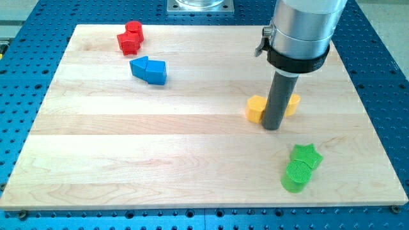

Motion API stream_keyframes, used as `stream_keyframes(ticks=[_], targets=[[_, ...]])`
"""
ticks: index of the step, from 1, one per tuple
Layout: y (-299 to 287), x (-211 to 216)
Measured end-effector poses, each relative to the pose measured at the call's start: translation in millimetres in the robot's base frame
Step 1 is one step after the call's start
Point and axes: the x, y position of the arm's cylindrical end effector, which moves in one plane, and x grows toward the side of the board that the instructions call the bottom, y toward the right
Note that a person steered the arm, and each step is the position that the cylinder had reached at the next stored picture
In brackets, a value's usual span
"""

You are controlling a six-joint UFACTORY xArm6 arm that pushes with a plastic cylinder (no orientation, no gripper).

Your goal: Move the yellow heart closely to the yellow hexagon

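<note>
My dark rod comes down from the silver arm at the view's upper right, and my tip (272, 127) rests on the wooden board right of centre. A yellow block (256, 108) sits just left of the rod, touching or nearly touching it. A second yellow block (293, 104) shows just right of the rod, mostly hidden behind it. The two yellow blocks lie close together with the rod between them in the picture. The right one is the heart and the left one the hexagon.
Two red blocks (130, 37) sit together at the top left. Two blue blocks (149, 69) touch just below them. A green star (306, 155) and a green cylinder (296, 176) sit together at the lower right, below my tip.
</note>
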Motion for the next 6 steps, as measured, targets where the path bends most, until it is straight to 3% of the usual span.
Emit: stream_keyframes(ticks=[1,2,3,6], targets=[[76,20],[106,-22],[75,-35],[74,-48]])
